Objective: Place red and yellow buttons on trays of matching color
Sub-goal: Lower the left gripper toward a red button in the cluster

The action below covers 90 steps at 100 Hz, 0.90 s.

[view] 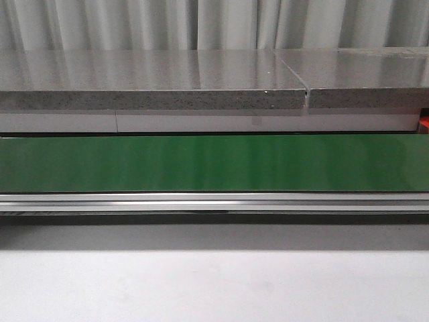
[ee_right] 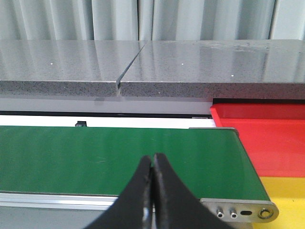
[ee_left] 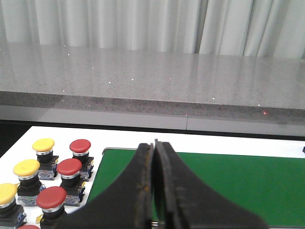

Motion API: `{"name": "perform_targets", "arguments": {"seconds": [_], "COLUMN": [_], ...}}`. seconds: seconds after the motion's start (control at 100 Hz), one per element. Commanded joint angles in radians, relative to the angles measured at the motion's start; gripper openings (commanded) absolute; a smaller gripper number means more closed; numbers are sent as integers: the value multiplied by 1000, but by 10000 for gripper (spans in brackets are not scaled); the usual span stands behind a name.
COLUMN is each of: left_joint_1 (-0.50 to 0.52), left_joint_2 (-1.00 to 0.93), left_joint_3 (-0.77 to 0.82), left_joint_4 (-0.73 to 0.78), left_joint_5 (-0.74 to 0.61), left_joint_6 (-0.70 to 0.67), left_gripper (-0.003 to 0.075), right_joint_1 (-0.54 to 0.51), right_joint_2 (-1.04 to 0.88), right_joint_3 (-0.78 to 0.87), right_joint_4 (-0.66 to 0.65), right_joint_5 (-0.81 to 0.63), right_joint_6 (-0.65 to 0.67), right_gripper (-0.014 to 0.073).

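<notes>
Several red buttons (ee_left: 80, 146) and yellow buttons (ee_left: 43, 144) stand upright in two rows on a white surface in the left wrist view, beside the end of the green conveyor belt (ee_left: 224, 181). My left gripper (ee_left: 153, 145) is shut and empty, hanging over that end of the belt, to the right of the buttons. In the right wrist view a red tray (ee_right: 271, 138) and a yellow tray (ee_right: 286, 202) lie past the belt's other end. My right gripper (ee_right: 152, 159) is shut and empty above the belt's near edge (ee_right: 57, 198). Neither gripper shows in the front view.
The green belt (view: 214, 163) runs across the front view with an aluminium rail (view: 214, 201) along its near side. A grey speckled stone counter (view: 154, 80) stands behind it, with pale curtains at the back. A white table surface (view: 214, 285) lies in front.
</notes>
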Motion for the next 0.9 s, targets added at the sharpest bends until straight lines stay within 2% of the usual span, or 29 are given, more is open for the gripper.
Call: {"name": "perform_targets", "arguments": {"seconds": [0.0,0.14,0.33,0.79,0.89], "left_joint_1": [-9,-9,-9,-9,-9], "left_joint_2": [94,240,391,555,576], "left_joint_3": [-136,-320,-464,-479,-479], "left_joint_4": [-9,-9,-19,-19,-19], "left_joint_5": [61,299,490,553,583], "left_joint_6": [-11,-11,-11,-11,-11], "left_gripper": [-19,-19,-19,-18,8], "right_joint_1": [1,1,1,1,1], "right_joint_2": [-18,-18,-18,-18,-18], "right_joint_3": [-14,-14,-14,-14,-14], "right_joint_4": [-11,-11,-11,-11,-11], "right_joint_5": [-82,-82,-82,-82,-82], "right_joint_6": [-3,-3,-3,-3,-3], "right_gripper": [-67,-67,-67,-67,-67]}}
